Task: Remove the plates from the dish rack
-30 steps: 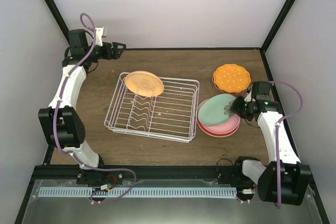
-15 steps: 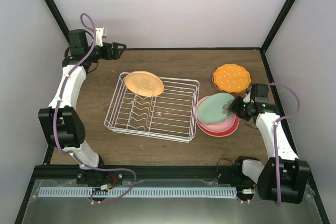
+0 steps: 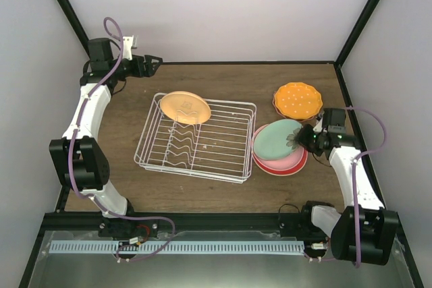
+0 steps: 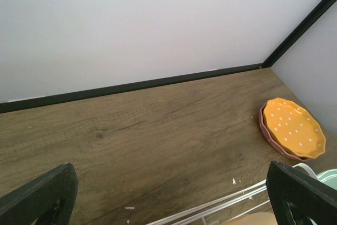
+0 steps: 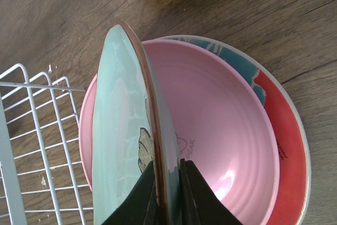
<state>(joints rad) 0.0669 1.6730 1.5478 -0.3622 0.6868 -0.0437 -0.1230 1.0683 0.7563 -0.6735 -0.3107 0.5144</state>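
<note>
The white wire dish rack (image 3: 196, 138) sits mid-table with one pale yellow plate (image 3: 184, 107) leaning in its far left corner. My right gripper (image 3: 302, 137) is shut on the rim of a teal plate (image 3: 277, 139), (image 5: 126, 130), holding it tilted over a plain pink plate (image 5: 221, 130) that rests on a red-and-teal plate (image 5: 287, 146). A dotted orange plate (image 3: 297, 98) sits on a pink scalloped one behind them, also in the left wrist view (image 4: 293, 128). My left gripper (image 3: 154, 61) hangs open and empty at the far left corner.
The rack's right edge (image 5: 31, 140) lies just left of the plate stack. Black frame posts and white walls bound the table; the right wall is close behind my right arm.
The right gripper with the teal plate has barely moved over the pink plate. The left arm has not moved.
</note>
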